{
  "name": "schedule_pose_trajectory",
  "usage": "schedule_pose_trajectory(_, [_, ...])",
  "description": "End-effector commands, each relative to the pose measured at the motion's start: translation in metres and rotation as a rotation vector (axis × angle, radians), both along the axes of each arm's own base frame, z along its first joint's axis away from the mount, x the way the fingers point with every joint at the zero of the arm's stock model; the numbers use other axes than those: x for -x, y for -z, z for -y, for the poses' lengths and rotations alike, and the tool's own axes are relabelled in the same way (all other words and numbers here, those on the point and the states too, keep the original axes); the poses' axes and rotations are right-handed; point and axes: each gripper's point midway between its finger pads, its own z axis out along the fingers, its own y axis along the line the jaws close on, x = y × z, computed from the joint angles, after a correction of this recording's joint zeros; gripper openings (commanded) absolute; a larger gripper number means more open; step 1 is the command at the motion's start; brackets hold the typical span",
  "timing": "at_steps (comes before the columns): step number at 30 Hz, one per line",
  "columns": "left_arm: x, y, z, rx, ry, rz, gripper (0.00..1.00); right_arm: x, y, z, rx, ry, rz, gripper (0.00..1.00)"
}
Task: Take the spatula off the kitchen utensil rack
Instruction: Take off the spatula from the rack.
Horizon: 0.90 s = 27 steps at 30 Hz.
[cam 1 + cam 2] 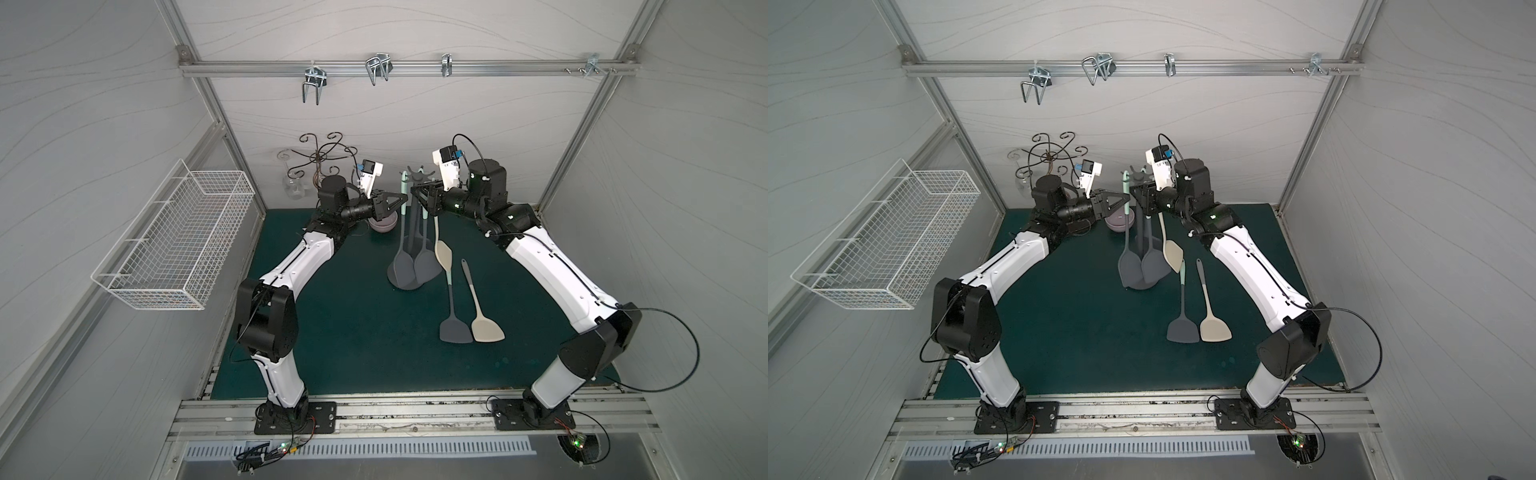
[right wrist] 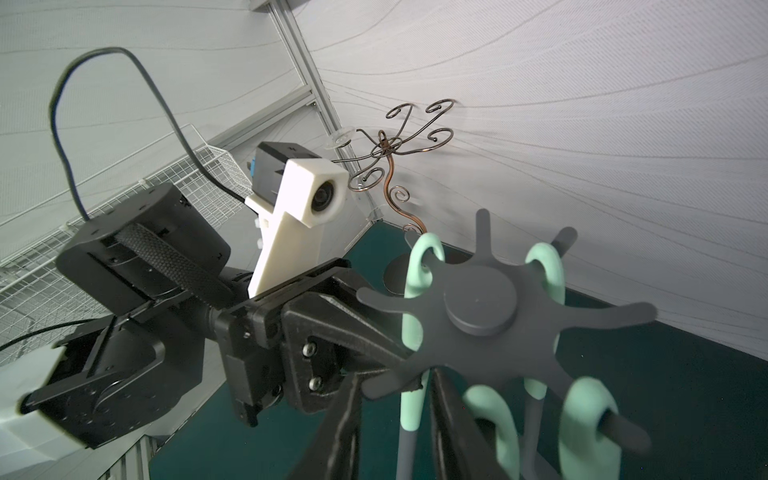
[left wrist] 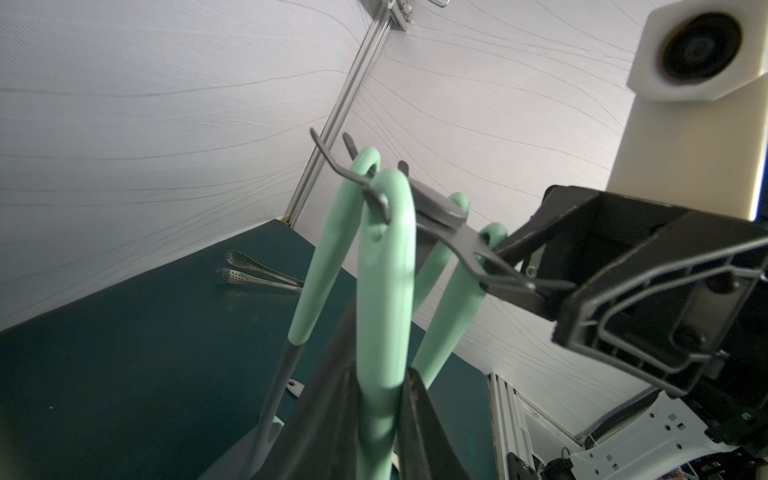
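1 dark green mat (image 1: 353,340) covers the cell floor, and 2 arms, the left arm (image 1: 286,270) and the right arm (image 1: 552,266), reach over it from the near edge to meet at the far middle. A white wire basket (image 1: 174,237) hangs on the left wall. The kitchen utensil rack (image 2: 480,305) stands upright at the far middle of the mat, between both grippers, with several spatulas hanging from its crown of hooks. Far left of it stands a bronze scrolled-wire stand (image 1: 320,162). Right of the rack and nearer, 2 utensils lie flat side by side: a grey-bladed spatula (image 1: 455,328) and a beige-bladed spatula (image 1: 487,328). The spatula (image 3: 382,291) hangs on the rack's left side, its mint loop over a hook. The left gripper (image 1: 401,198) is clenched on its mint handle just below the loop. The right gripper (image 1: 415,192) is open close by the crown on the right. A mauve bowl (image 1: 382,225) sits on the mat under the left gripper, and metal tongs (image 3: 257,276) lie close to a wall.
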Motion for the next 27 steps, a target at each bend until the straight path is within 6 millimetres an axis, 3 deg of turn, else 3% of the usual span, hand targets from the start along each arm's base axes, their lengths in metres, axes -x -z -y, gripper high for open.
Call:
schedule_pose_trajectory(1, [0.022, -0.032, -0.008, -0.010, -0.006, 0.108, 0.00, -0.005, 0.028, 0.004, 0.044, 0.022, -0.092, 0.31])
schedule_pose_trajectory(10, [0.030, -0.027, -0.032, -0.140, -0.213, 0.214, 0.00, 0.003, 0.020, 0.004, 0.028, 0.014, -0.075, 0.30])
schedule_pose_trajectory(15, [0.037, -0.035, -0.031, -0.202, -0.277, 0.299, 0.00, 0.010, 0.010, 0.002, 0.022, 0.000, -0.060, 0.30])
schedule_pose_trajectory(27, [0.032, -0.035, -0.024, -0.283, -0.377, 0.370, 0.00, 0.034, -0.044, 0.006, -0.059, -0.033, -0.028, 0.35])
